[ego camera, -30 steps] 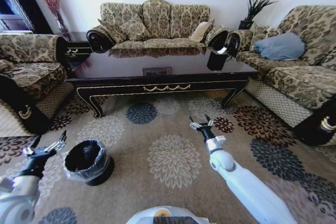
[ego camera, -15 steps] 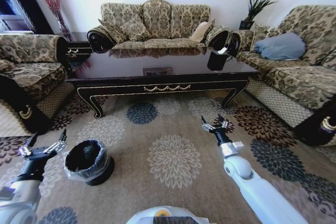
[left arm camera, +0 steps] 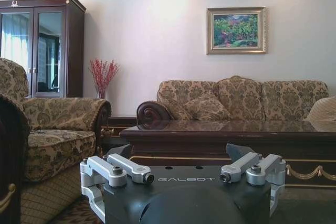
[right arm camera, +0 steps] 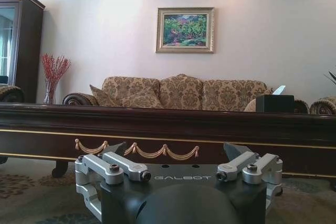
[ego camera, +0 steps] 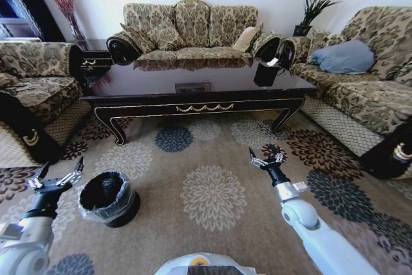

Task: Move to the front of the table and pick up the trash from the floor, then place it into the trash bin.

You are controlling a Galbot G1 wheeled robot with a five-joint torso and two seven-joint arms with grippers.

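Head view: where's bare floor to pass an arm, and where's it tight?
Bare carpet lies between the trash bin and the right end effector, and up to the table front. It is tight at the left: the left end effector hovers right beside the bin.

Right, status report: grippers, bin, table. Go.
Left gripper open, empty, beside the trash bin. Right gripper open, empty, well above the rug before the coffee table. No trash visible on the floor.

The table (ego camera: 193,88) is located at centre frame, before a sofa (ego camera: 193,27). The trash bin (ego camera: 108,198) is found lower left, on the carpet (ego camera: 212,178).
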